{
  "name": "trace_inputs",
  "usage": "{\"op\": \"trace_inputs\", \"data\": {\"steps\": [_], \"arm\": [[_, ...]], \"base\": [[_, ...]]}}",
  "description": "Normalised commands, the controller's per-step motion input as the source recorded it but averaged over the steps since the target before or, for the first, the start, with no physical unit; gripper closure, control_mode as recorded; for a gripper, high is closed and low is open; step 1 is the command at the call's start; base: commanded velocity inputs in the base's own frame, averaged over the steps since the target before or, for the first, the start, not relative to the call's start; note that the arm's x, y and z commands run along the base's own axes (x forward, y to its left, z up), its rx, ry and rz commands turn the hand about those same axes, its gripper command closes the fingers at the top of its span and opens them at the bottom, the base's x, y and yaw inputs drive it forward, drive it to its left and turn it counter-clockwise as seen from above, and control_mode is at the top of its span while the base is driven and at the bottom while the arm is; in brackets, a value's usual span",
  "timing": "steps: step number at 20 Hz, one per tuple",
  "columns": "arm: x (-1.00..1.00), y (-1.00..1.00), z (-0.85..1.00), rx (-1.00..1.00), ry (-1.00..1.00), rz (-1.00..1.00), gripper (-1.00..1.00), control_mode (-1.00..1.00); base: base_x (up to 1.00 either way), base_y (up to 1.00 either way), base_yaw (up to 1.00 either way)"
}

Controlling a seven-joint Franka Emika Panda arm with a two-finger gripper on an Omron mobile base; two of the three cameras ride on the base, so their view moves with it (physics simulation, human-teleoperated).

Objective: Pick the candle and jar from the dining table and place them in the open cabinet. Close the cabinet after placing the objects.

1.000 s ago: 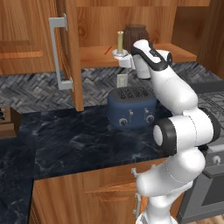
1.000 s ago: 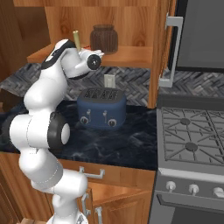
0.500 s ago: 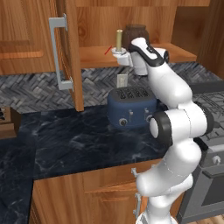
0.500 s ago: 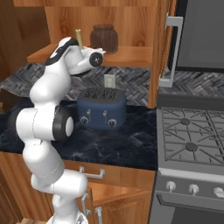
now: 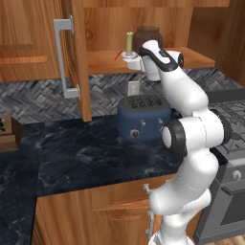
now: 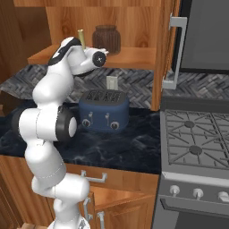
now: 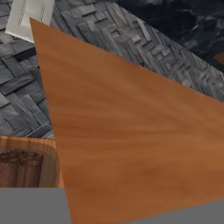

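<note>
The black marble tabletop is seen nearest, with a blue toaster standing on it against the herringbone backsplash. A stove adjoins the tabletop on the right. Above the toaster, the arm is raised to the cabinet, whose door stands open with its silver bar handle facing outward. The end effector is positioned at the front edge of the cabinet shelf. The candle is seen upright in its white holder at the end effector, at the shelf's front edge; whether it is gripped or released cannot be told, as the fingers are hidden. The jar stands on the shelf to the right of the candle. In the hand view, the shelf surface is seen close up.
</note>
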Motion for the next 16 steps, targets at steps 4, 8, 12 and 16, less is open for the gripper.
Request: {"op": "trace_inputs", "data": {"steps": [4,8,12,16], "arm": [[0.05,0.07,-0.10,0.00,0.00,0.00,-1.00,-1.00],[0.00,0.00,-0.09,0.00,0.00,0.00,-1.00,-1.00],[0.00,0.00,-0.05,0.00,-0.01,0.00,-1.00,-1.00],[-0.33,0.00,0.00,0.00,-0.04,0.00,-1.00,-1.00]], "base": [[0.00,0.00,0.00],[0.00,0.00,0.00],[0.00,0.00,0.00],[0.00,0.00,0.00]]}}
